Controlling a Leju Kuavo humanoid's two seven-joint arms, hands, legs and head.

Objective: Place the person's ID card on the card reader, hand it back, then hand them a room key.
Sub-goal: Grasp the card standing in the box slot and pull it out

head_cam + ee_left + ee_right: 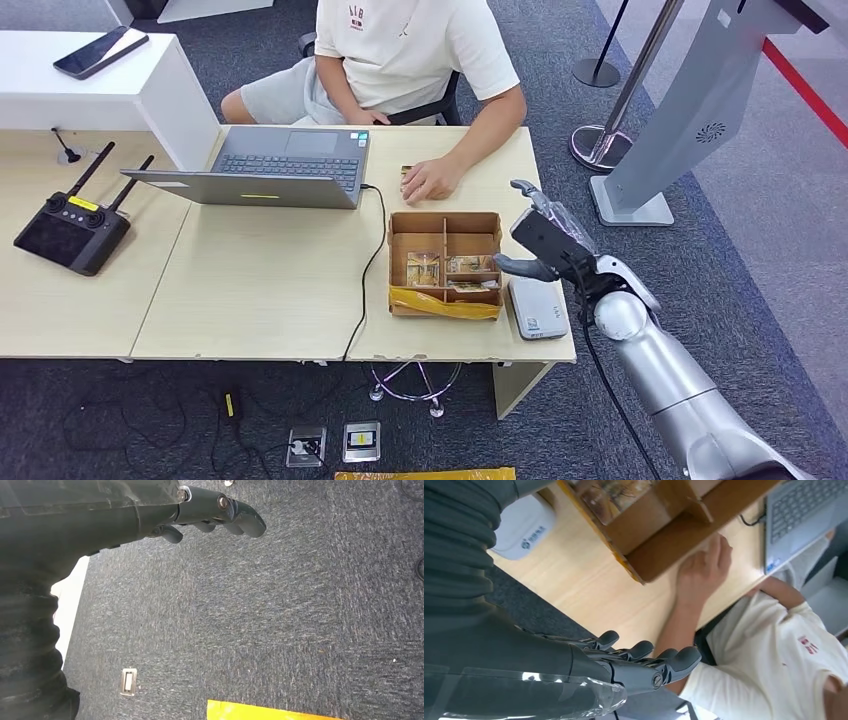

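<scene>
The person's hand (430,180) lies flat on the desk behind the cardboard box (400,262), covering a small card whose edge (406,171) peeks out. Several picture-printed key cards (424,268) sit in the box's compartments. The grey-white card reader (537,309) lies right of the box, near the desk's front edge. My right hand (545,237) hovers above the reader and the desk's right edge, fingers spread, holding nothing. The right wrist view shows that hand (624,666), the reader (522,527), the box (664,535) and the person's hand (704,572). My left hand (220,511) hangs over the carpet, empty.
An open laptop (270,166) stands left of the box, its black cable (372,262) running past the box off the front edge. A black remote controller (70,231) lies far left. A stanchion base (598,146) and a grey kiosk stand (690,100) are right of the desk.
</scene>
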